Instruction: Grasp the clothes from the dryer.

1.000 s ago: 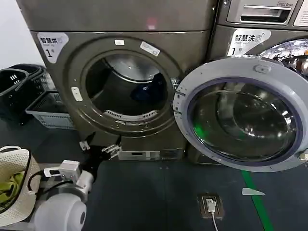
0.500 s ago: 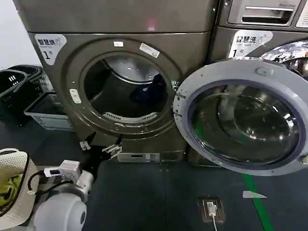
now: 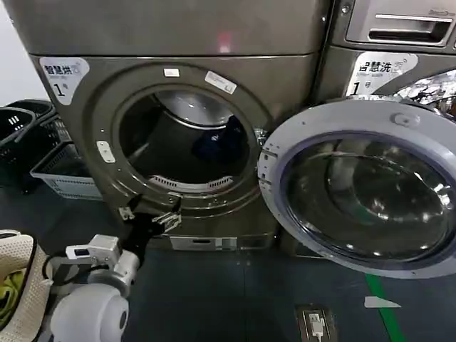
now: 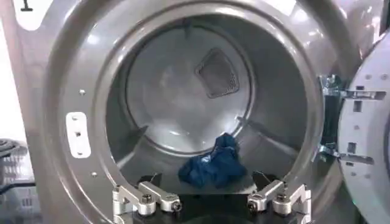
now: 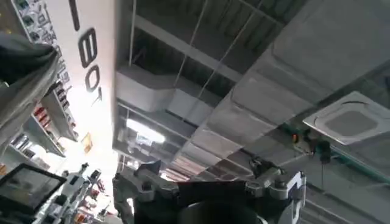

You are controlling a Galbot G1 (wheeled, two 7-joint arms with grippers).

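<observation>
Floor (image 3: 235, 299): dark, matte.
Dryer (image 3: 171, 43): standing on the floor, door swung open.
Baskets (image 3: 60, 174): on the floor just left of the dryer.
Green stripe (image 3: 381, 310): on the floor, right of the dryer.
Floor socket (image 3: 315, 324): right of the dryer, beside the stripe.

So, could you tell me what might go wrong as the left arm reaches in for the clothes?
1. The open left gripper sits low at the dryer mouth, so it may clip the lower rim going in.
2. The clothes are a small bundle on the drum's curved floor, so the fingers could close on metal or only snag an edge.
</observation>
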